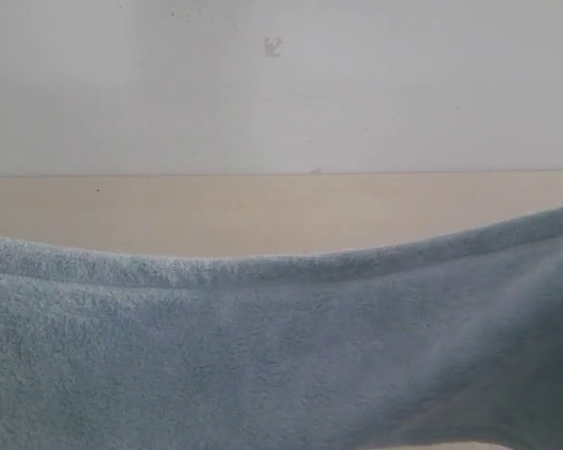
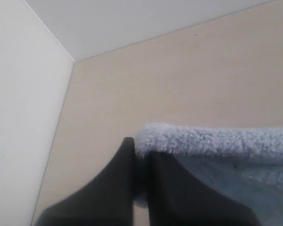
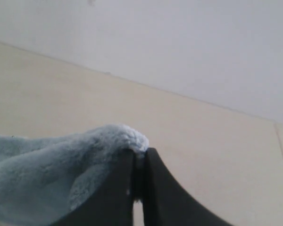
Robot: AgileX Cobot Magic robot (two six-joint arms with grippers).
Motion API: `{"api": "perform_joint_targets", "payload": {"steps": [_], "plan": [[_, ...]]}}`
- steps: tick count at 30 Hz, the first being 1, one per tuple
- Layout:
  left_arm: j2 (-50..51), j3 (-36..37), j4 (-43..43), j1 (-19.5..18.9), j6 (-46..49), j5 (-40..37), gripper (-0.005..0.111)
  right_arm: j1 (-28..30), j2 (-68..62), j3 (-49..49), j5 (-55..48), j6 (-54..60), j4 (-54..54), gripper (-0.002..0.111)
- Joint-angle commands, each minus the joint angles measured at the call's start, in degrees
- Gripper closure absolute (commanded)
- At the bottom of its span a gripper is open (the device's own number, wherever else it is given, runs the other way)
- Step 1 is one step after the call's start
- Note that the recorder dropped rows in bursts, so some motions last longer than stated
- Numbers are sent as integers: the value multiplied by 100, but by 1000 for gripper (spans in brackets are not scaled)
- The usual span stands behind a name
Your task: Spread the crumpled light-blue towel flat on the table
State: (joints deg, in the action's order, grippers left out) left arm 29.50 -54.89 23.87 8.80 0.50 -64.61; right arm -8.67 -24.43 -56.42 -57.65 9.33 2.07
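towel (image 1: pixel 281 356) | left pincer (image 2: pixel 140 149) pinching edge | right pincer (image 3: pixel 140 153) pinching edge

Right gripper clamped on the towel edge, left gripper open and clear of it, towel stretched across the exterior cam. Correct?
Not quite. The left gripper is also shut on the towel edge, as the left wrist view shows. The right gripper clamp and the towel across the exterior view are as stated.

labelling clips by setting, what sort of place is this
Probably a bare indoor lab or test bench: a plain beige table meets a blank white wall, and a light-blue towel is pinched by the left gripper and the right gripper.
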Motion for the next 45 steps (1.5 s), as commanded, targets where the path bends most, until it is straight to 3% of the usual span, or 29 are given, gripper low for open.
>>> {"api": "perform_joint_targets", "payload": {"steps": [1, 5, 9, 14, 19, 22, 27, 33, 35, 39, 40, 42, 45], "plan": [[-295, -20, -230, 55, 201, -208, 103, -1, 133, -748, -187, -315, -494, 108], [-375, -20, -230, 55, 226, -36, 103, -1, 35, -939, -467, -315, -591, 108], [-139, 86, -186, 55, 268, 292, 103, -1, -326, -458, -219, -450, -876, 108], [1046, 456, 179, 55, 307, 943, 103, -1, -1469, 364, 571, -636, -1437, 108], [2714, 401, 402, 40, -222, 2056, 103, 14, -2982, 434, 1550, -1202, -1895, 108], [3686, 275, 426, -40, -311, 2514, 103, 14, -3967, 180, 1955, -1214, -1922, 108], [5264, -217, 619, -563, -748, 2933, 103, 35, -5710, -625, 2312, -1193, -2197, 108], [6492, -982, 661, -1090, -863, 3583, 102, 631, -7459, -2120, 2584, -933, -1602, 105], [6804, -1234, 649, -1145, -863, 3737, 93, 808, -8040, -2690, 2322, -92, -840, 93], [7313, -1715, 649, -1160, -918, 4122, 57, 968, -8937, -3864, 1887, 578, 31, 36], [7363, -1818, 649, -1160, -1041, 4121, 46, 980, -9053, -4100, 1857, 516, 1, 31], [7393, -1943, 679, -1160, -1221, 4123, 33, 1031, -9164, -4378, 1833, 457, 17, 39], [7272, -1985, 825, -1160, -1261, 3993, 34, 1085, -9042, -4421, 1891, 471, 17, 57]]}}
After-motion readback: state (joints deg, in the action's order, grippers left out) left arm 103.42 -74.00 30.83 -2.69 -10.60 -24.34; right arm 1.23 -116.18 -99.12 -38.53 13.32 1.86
